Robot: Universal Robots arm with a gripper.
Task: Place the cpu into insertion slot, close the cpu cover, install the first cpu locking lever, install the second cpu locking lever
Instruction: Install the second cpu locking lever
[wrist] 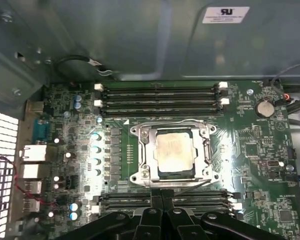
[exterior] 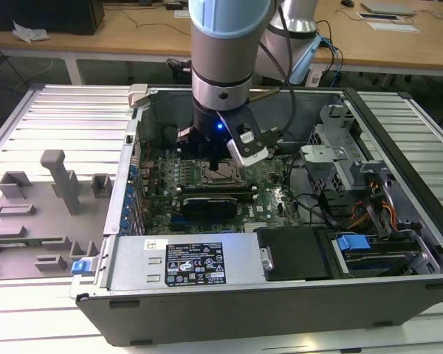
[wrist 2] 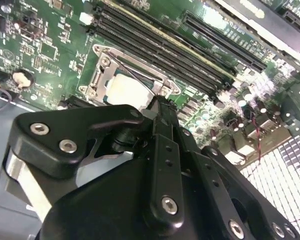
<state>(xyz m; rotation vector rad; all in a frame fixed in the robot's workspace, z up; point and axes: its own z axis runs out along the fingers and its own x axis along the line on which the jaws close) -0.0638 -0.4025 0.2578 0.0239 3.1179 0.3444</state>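
Gripper (wrist: 162, 192) clenched, fingers together, empty, just beside the insertion slot (wrist: 140, 172). One cpu (wrist: 175, 152) seated, one cpu cover (wrist: 210, 131) closed over it. Gripper body hides slot's near edge in second wrist view.

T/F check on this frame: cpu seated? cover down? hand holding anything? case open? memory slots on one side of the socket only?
1. The cpu lies in the slot. True.
2. The cover frames the cpu, lying flat. True.
3. The hand grips the cpu. False: the cpu sits in the slot, apart from the hand.
4. The case is closed. False: its side is open, with the motherboard in sight.
5. Memory slots lie on one side of the socket only. False: on two opposite sides.
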